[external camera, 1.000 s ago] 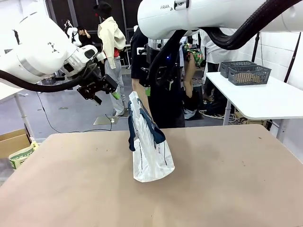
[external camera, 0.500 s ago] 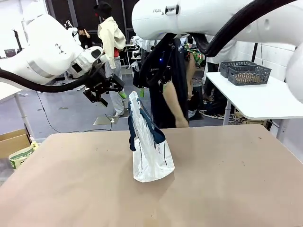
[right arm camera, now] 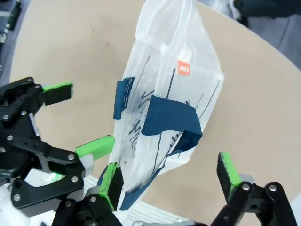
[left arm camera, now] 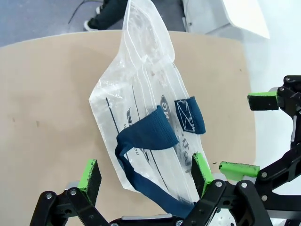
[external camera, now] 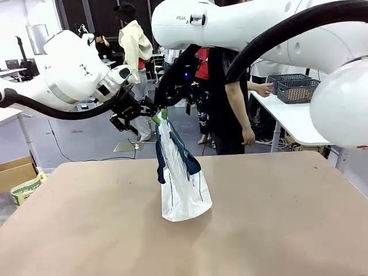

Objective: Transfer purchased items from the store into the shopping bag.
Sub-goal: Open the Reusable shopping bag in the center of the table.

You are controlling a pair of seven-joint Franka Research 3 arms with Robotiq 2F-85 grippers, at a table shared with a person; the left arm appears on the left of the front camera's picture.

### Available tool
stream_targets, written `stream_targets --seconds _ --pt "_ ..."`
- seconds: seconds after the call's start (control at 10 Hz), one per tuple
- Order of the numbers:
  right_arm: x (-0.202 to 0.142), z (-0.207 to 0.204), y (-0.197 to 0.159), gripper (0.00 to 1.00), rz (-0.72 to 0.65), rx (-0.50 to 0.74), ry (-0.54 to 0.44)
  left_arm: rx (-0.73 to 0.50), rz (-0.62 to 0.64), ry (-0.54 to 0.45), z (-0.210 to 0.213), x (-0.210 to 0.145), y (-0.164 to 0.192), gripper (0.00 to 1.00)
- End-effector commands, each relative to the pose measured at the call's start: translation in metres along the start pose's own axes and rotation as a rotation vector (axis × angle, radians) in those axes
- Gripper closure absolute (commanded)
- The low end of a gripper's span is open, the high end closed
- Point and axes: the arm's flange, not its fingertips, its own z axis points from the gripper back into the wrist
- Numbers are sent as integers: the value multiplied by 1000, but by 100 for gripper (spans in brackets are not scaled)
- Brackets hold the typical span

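Since a second ago both arms have closed in on the top of the shopping bag (external camera: pixel 183 187), and the person has stepped to the picture's right, a hand (external camera: pixel 265 89) now reaching toward the dark grey baskets (external camera: pixel 299 86) on the side table. In the front view the bag stands upright mid-table (external camera: pixel 276 224), with the left gripper (external camera: pixel 146 115) and right gripper (external camera: pixel 165 106) crowded just above its mouth. The left wrist view shows the left gripper (left arm camera: pixel 146 173) with fingers spread wide, the bag's (left arm camera: pixel 146 108) upper end and navy handles lying between them, unpinched; the right gripper (left arm camera: pixel 251 134) hangs just beside it, also spread. In the right wrist view the right gripper (right arm camera: pixel 169 178) straddles the bag (right arm camera: pixel 174 108) with jaws wide apart, gripping nothing, the left gripper (right arm camera: pixel 75 118) close alongside.
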Motion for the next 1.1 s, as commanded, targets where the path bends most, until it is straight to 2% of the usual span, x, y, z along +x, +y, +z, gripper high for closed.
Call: stream_targets --seconds 0.0,0.3,0.6,1.0 --pt "33 2 4 0 -44 0 21 -59 -11 -41 -1 -3 -5 0" --pt "36 0 -9 0 -69 28 28 -91 3 -55 6 -12 5 0" --pt "46 0 -18 0 -96 32 12 -115 -14 -25 12 -25 3 0" --pt "64 -12 -22 0 -115 40 32 -88 2 12 -1 -30 12 0"
